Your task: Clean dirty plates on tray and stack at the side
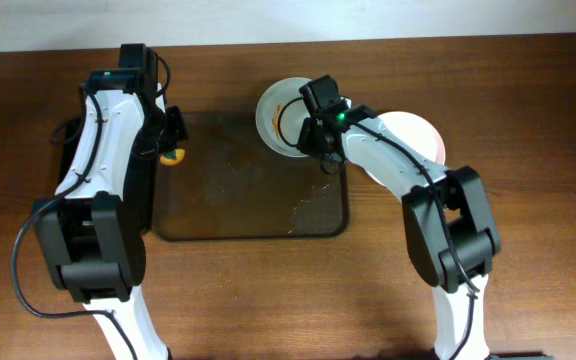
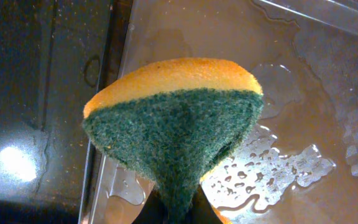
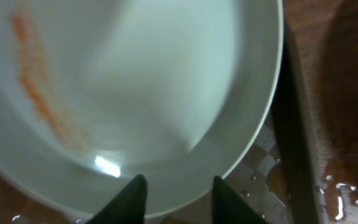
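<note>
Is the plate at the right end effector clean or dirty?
Dirty: the plate shows an orange smear across its inside, in the right wrist view.

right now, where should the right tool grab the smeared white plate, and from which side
Grip the white plate by its upturned rim on the edge nearest the right tool, one finger over, one under. That rim seems to lift off the wet tray, and it is clear of the orange smear.

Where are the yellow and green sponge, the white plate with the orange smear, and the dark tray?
Yellow and green sponge (image 2: pixel 176 134): left wrist view, green scouring face.
White plate with orange smear (image 3: pixel 160 81): right wrist view, inner surface.
Dark rectangular tray (image 1: pixel 243 190): overhead view, bare wet floor.
</note>
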Controlling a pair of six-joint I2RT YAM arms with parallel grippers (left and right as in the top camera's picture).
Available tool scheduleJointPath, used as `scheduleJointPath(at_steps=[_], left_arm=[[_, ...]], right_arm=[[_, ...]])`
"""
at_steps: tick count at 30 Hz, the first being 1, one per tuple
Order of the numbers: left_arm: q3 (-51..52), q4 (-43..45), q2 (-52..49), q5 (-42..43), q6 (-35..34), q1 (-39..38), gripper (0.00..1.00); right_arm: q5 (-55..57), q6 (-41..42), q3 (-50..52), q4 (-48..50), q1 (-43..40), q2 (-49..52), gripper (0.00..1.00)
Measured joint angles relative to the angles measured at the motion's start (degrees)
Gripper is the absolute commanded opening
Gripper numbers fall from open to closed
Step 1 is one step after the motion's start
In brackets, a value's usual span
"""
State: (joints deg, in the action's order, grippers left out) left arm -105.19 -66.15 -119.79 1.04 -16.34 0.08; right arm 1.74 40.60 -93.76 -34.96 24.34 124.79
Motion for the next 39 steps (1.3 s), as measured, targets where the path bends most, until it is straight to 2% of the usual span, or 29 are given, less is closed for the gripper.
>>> scheduleJointPath(at_steps=[5,9,12,17,20,24,28,30,35,36,37,38,39], left_arm=[[0.00,-0.02,0.00,0.02,-0.02,0.00,0.01],[0.00,-0.02,0.00,0.02,0.00,0.00,0.01],[0.00,0.00,0.00,0.02,0.00,0.00,0.01],[0.00,-0.02,0.00,0.02,0.00,0.00,0.01],[0.00,0.15,0.00,0.02,0.00,0.00,0.01],[0.00,1.42,0.00,0.02,0.00,0.00,0.01],[0.00,1.97,0.00,0.00,0.00,0.00,0.01],[0.00,1.97,0.00,0.00,0.00,0.00,0.01],[0.00,1.84,0.00,0.00,0.00,0.00,0.01],[0.00,1.81,0.00,0.02,0.00,0.00,0.01],[0.00,1.77,0.00,0.02,0.00,0.00,0.01],[0.00,1.75,0.00,0.00,0.00,0.00,0.01],[0.00,1.73,0.00,0.00,0.00,0.00,0.01]], right_arm=[[-2.01,1.33,0.00,-2.75,0.26,2.05,0.21],[-8.63,0.02,-0.52,-8.79,2.40,2.03,0.22],[-14.08,-1.29,-0.85,-13.99,6.67,2.01,0.49],[-15.54,-9.66,-6.60,-21.84,8.52,1.90,0.73],[-14.91,-18.36,-11.43,-19.98,5.88,1.79,0.77],[-14.64,-29.97,-11.58,-15.56,0.85,1.88,0.77],[-14.29,-35.45,-12.52,-7.65,0.50,3.78,0.68],[-14.29,-36.04,-12.66,-4.90,1.57,6.10,0.64],[-13.64,-33.64,-12.63,-3.19,2.75,9.97,0.44],[-13.57,-32.79,-12.63,-3.78,2.75,9.97,0.23],[-13.44,-31.82,-12.63,-4.50,2.75,9.97,0.10],[-13.31,-31.28,-12.81,-5.62,2.75,9.97,0.04],[-13.38,-29.20,-12.87,-8.09,2.75,9.97,0.04]])
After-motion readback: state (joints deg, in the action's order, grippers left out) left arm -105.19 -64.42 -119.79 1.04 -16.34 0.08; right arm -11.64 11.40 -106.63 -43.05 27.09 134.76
